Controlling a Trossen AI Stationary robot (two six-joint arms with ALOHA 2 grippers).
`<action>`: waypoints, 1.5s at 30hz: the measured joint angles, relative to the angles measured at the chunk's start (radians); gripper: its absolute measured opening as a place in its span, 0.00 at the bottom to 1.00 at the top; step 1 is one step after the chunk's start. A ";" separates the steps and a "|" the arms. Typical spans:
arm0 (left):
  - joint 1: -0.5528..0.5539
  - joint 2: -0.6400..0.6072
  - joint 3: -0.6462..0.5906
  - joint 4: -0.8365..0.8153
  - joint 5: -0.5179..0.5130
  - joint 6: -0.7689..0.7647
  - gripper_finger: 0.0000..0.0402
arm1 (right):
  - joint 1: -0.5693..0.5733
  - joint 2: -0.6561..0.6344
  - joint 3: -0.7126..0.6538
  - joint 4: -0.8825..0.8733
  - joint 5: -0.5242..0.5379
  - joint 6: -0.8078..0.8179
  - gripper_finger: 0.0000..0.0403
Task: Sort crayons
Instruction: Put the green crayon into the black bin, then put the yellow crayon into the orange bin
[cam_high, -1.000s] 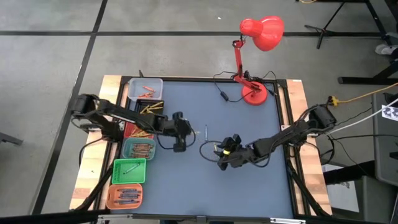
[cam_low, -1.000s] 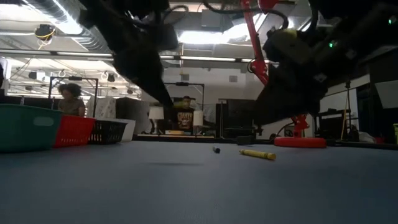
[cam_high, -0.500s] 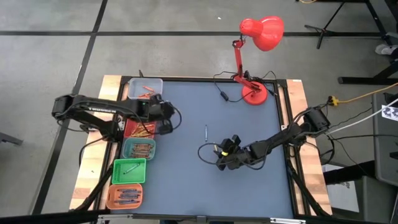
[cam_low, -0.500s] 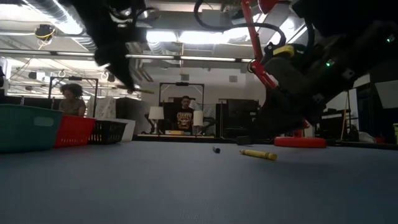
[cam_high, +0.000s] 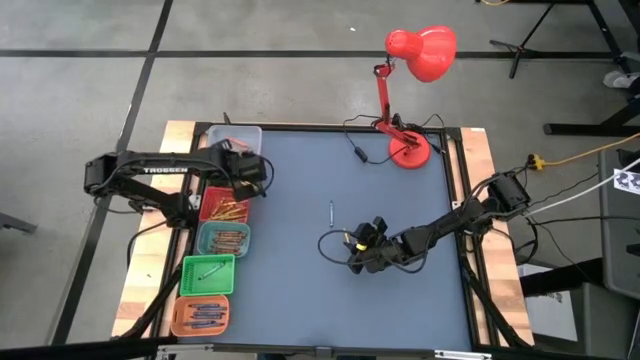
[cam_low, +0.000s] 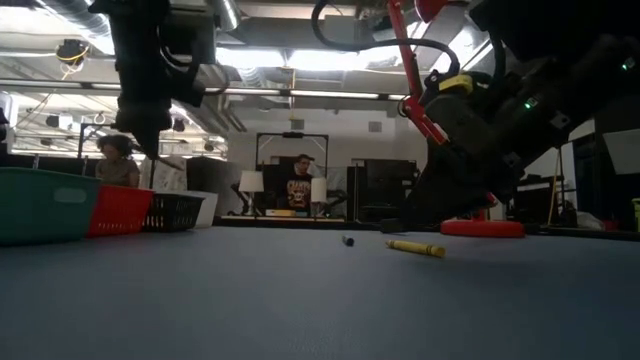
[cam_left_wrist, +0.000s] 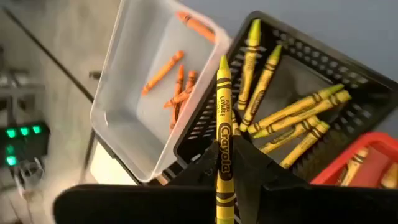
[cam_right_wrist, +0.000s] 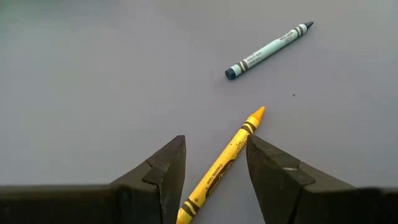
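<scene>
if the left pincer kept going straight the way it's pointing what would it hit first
Probably the black bin of yellow crayons. The left pincer, gripping a yellow crayon, points at that bin's near edge beside the clear bin; depth is unclear.

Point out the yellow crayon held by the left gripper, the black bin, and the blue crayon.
held yellow crayon (cam_left_wrist: 224, 149), left wrist view, label.
black bin (cam_left_wrist: 323, 59), left wrist view, mesh wall.
blue crayon (cam_right_wrist: 267, 51), right wrist view, mid-label.
</scene>
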 joint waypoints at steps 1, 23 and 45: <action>0.007 0.000 0.000 -0.002 -0.002 -0.016 0.05 | 0.000 0.000 0.000 0.000 0.000 0.000 0.42; 0.025 0.000 0.000 0.017 0.049 -0.126 0.17 | 0.002 0.114 0.003 0.028 0.018 0.024 0.41; -0.204 0.045 0.000 0.507 0.282 -0.136 0.17 | -0.001 0.120 -0.001 0.057 0.019 0.024 0.07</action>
